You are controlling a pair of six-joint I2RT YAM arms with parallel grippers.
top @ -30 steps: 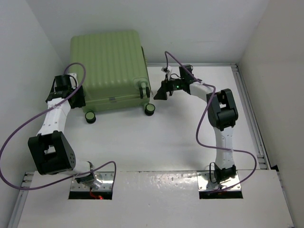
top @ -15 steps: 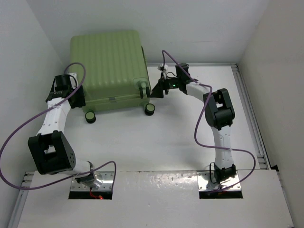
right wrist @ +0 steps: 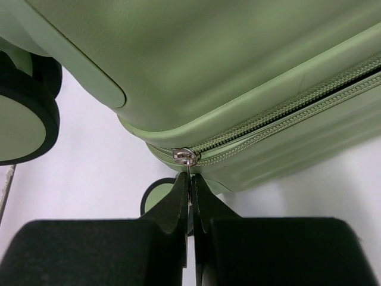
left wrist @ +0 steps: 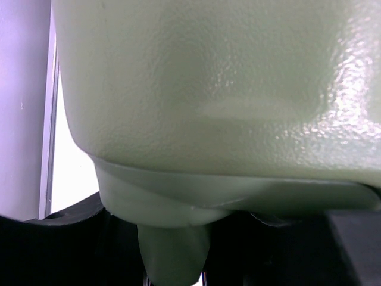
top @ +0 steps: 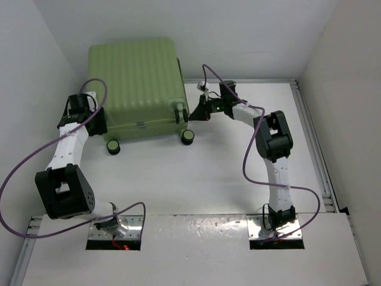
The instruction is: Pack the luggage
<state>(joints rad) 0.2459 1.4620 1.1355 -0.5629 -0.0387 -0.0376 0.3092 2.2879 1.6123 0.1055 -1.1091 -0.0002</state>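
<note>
Luggage point(top: 134, 83) on white table point(top: 208, 173), walls point(top: 238, 36) around

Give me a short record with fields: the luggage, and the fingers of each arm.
luggage: light green, lid closed, lying flat on the table
right fingers: shut on the zipper pull, near a wheel
left fingers: close against the luggage's left side; grip unclear
zipper: open along the visible stretch
</note>
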